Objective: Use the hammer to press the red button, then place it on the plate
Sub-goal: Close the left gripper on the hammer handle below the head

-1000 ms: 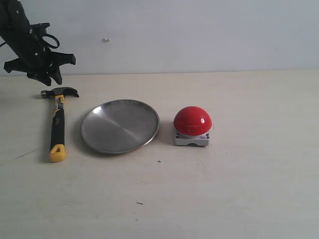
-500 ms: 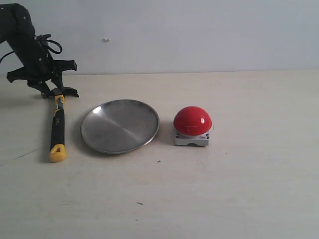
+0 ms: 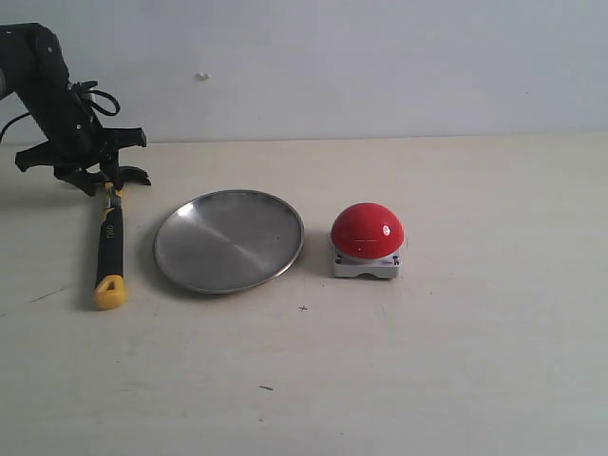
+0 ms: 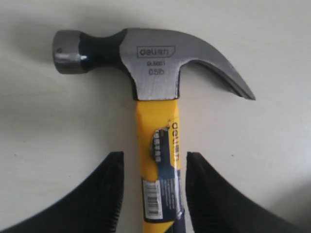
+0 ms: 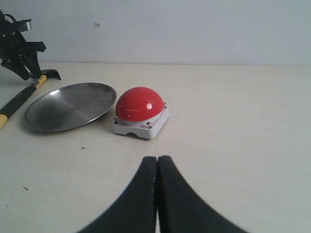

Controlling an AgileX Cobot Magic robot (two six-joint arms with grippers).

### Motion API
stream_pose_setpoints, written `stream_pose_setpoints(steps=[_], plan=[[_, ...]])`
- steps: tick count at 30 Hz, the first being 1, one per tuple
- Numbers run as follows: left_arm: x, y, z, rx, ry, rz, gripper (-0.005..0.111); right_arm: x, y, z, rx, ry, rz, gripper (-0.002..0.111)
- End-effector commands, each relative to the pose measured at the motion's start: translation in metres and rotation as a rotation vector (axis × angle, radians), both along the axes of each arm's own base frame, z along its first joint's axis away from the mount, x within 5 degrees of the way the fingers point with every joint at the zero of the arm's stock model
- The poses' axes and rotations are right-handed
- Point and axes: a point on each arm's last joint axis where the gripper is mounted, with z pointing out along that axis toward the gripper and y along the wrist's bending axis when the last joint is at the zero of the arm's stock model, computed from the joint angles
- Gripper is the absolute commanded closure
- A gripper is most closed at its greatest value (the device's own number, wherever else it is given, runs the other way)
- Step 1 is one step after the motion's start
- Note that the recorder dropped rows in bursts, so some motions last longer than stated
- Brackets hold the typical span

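The hammer lies flat on the table at the left, yellow butt toward the front. In the left wrist view its grey steel head and yellow neck show fully. My left gripper is down over the head end, open. Its fingers straddle the handle just below the head, with a gap on each side. The silver plate sits right of the hammer, and the red button on its grey base sits right of the plate. My right gripper is shut and empty, hanging in front of the button.
A pale wall closes off the back of the table. Bare tabletop stretches in front of and to the right of the button. The plate's rim lies close beside the hammer handle.
My left gripper has come down from above the hammer to its head end, now hiding the head in the exterior view. The hammer, plate and button have not moved.
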Motion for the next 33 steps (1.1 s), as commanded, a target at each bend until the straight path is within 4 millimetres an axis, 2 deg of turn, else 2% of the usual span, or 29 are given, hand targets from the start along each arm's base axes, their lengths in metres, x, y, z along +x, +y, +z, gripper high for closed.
stream_pose_setpoints(steps=[1,7,16,25,27,31,33], plan=[[0.001,0.0,-0.001,0.007,-0.002,0.005,0.065,0.0,0.0,-0.001,0.002,-0.009,-0.006,0.108],[0.001,0.0,-0.002,0.003,0.002,0.025,0.065,0.0,0.0,-0.001,0.002,-0.009,-0.006,0.108],[0.001,0.0,-0.028,0.006,0.05,0.024,0.065,0.0,0.0,-0.001,0.002,-0.009,-0.006,0.108],[0.001,0.0,-0.028,0.008,0.051,0.027,0.066,0.0,0.0,-0.001,0.002,-0.009,-0.006,0.108],[0.001,0.0,-0.028,0.008,0.051,0.027,0.074,0.0,0.0,-0.001,0.002,-0.009,-0.006,0.108],[0.001,0.0,-0.028,0.008,0.051,0.027,0.107,0.0,0.0,-0.001,0.002,-0.009,-0.006,0.108],[0.001,0.0,-0.028,0.014,0.049,0.003,0.107,0.0,0.0,-0.001,0.002,-0.009,-0.006,0.108]])
